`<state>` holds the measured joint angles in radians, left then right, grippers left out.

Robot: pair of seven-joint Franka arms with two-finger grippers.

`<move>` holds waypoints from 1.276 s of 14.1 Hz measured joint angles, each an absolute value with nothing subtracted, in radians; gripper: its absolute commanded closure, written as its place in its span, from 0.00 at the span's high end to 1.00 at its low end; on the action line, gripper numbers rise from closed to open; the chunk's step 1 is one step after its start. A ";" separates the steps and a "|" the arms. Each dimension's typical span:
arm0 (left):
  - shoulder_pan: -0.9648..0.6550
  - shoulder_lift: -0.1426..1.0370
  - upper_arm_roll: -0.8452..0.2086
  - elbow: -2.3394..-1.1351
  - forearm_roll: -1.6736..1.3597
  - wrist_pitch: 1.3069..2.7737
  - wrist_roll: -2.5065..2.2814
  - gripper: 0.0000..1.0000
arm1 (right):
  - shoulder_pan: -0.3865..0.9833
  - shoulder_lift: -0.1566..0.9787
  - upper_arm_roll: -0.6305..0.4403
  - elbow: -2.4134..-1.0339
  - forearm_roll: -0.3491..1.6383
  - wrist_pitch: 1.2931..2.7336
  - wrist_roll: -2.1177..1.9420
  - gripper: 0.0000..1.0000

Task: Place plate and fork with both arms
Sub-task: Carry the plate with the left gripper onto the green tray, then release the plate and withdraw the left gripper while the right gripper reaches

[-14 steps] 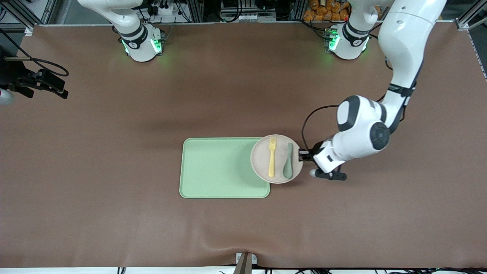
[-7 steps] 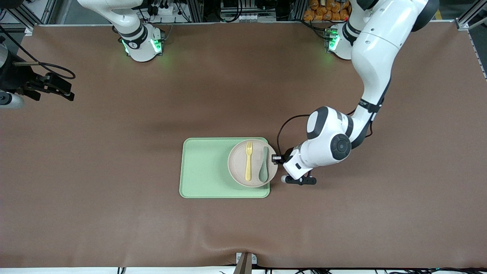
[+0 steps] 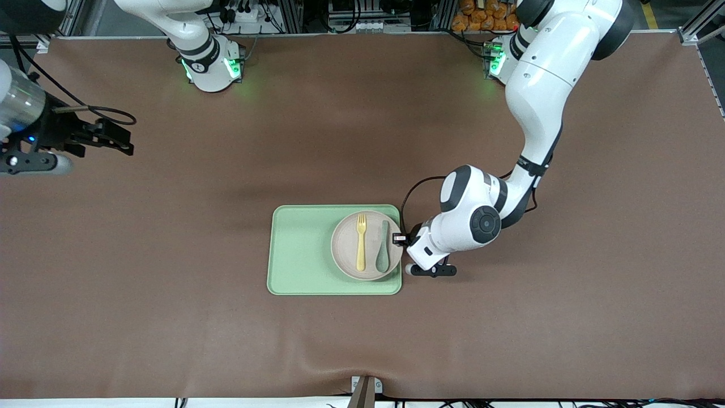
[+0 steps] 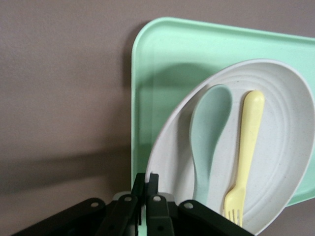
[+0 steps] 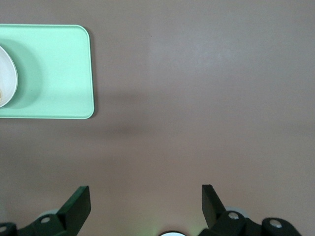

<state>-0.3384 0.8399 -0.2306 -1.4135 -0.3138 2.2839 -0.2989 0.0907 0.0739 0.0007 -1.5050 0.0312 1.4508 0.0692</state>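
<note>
The pale speckled plate (image 3: 342, 246) sits over the green tray (image 3: 300, 249), at the tray's end toward the left arm. On it lie the yellow fork (image 3: 361, 241) and a grey-green spoon (image 3: 383, 246), side by side. My left gripper (image 3: 399, 239) is shut on the plate's rim. In the left wrist view the fingers (image 4: 146, 179) pinch the rim of the plate (image 4: 285, 147), and the fork (image 4: 247, 142) and spoon (image 4: 209, 132) show on it. The plate casts a shadow on the tray (image 4: 162, 64). My right gripper (image 3: 122, 141) hangs open over bare table at the right arm's end, holding nothing (image 5: 146, 196).
The brown mat covers the whole table. The tray (image 5: 54, 69) and a sliver of the plate (image 5: 7, 78) show at the edge of the right wrist view. Most of the tray toward the right arm's end is bare.
The left gripper has carried the plate, with fork and spoon on it, from the tray's edge to over the tray. The right gripper has drifted a little toward the table's middle.
</note>
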 measured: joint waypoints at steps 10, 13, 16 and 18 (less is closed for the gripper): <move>-0.358 0.875 -0.230 -1.410 -0.314 2.311 -0.300 1.00 | 0.131 0.169 0.002 -1.504 0.133 1.514 0.070 1.00; -0.358 0.874 -0.229 -1.393 -0.314 2.313 -0.310 1.00 | 0.184 0.200 0.003 -1.504 0.137 1.562 0.082 1.00; -0.358 0.847 -0.201 -1.366 -0.314 2.302 -0.335 1.00 | 0.237 0.229 0.003 -1.498 0.137 1.624 0.154 1.00; -0.353 0.791 -0.164 -1.354 -0.314 2.251 -0.338 1.00 | 0.277 0.263 0.003 -1.468 0.137 1.645 0.176 1.00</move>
